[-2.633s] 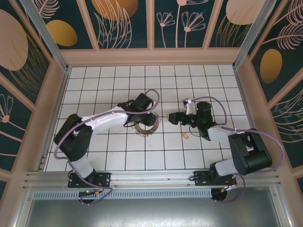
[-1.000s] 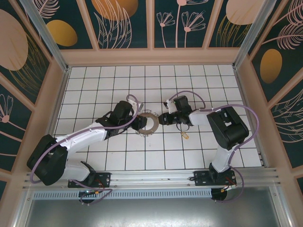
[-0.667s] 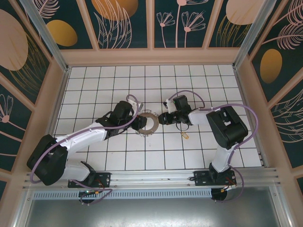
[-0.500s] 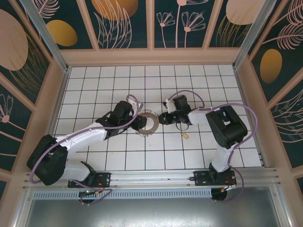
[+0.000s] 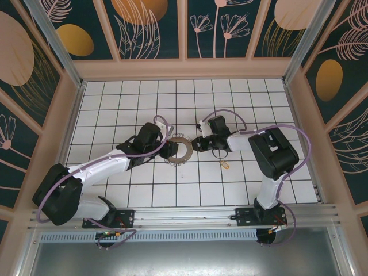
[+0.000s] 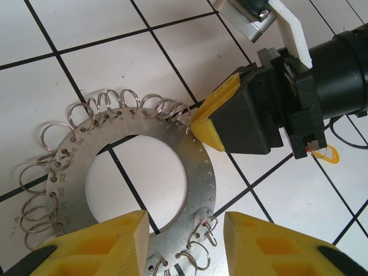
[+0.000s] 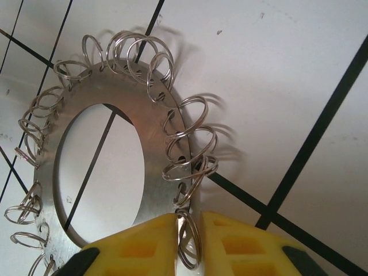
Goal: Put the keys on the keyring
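The keyring (image 5: 187, 150) is a flat metal ring lying on the tiled floor, with several small split rings through holes along its rim. My left gripper (image 6: 184, 238) stands open, its yellow fingers on either side of the keyring's (image 6: 195, 172) near rim. My right gripper (image 7: 187, 244) is closing on one small split ring (image 7: 188, 241) at the edge of the keyring (image 7: 158, 172). From above, the left gripper (image 5: 169, 150) and right gripper (image 5: 197, 144) meet the ring from opposite sides. The keys (image 5: 225, 165), one tiny yellow piece, lie on the floor right of the ring, also on the near side of the right gripper as the yellow keys (image 6: 330, 154).
The white tiled floor (image 5: 144, 103) is fenced by tan walls (image 5: 184, 69) on three sides. A metal rail (image 5: 184, 217) with both arm bases runs along the near edge. The right arm's cable (image 5: 227, 115) loops above its wrist.
Since 2.6 s ago the left arm drew back and the right gripper closed the gap to the ring's right rim. Over the last second it edged slightly left; the left arm stayed still.
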`<state>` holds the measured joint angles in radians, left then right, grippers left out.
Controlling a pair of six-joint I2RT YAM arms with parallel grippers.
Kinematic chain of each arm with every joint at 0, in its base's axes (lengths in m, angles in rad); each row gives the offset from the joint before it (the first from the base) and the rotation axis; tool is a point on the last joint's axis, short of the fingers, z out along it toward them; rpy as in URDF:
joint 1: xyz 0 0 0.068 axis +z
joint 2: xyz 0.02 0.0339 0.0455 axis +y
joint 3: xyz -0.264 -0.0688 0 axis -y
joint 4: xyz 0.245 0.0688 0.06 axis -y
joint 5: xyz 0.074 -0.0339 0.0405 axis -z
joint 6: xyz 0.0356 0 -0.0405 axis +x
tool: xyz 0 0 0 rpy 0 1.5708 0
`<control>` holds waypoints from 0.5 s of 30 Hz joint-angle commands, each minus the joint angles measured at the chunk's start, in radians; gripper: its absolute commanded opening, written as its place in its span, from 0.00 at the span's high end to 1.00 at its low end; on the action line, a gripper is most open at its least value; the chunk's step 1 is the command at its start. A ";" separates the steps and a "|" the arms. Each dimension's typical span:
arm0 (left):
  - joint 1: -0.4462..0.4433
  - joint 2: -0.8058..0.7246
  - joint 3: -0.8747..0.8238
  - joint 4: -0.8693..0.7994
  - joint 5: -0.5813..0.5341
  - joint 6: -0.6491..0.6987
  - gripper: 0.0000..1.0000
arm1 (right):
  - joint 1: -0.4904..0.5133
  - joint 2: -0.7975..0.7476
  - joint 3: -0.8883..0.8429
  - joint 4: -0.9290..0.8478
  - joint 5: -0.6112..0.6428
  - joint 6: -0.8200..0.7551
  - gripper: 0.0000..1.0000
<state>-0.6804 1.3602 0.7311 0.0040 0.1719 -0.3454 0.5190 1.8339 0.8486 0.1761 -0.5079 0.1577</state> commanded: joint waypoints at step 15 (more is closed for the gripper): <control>0.002 -0.026 0.010 -0.002 0.000 0.013 0.62 | 0.041 -0.125 -0.109 0.090 -0.102 -0.095 1.00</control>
<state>-0.6804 1.3602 0.7311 0.0032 0.1726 -0.3454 0.5362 1.7836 0.7750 0.2092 -0.5587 0.1162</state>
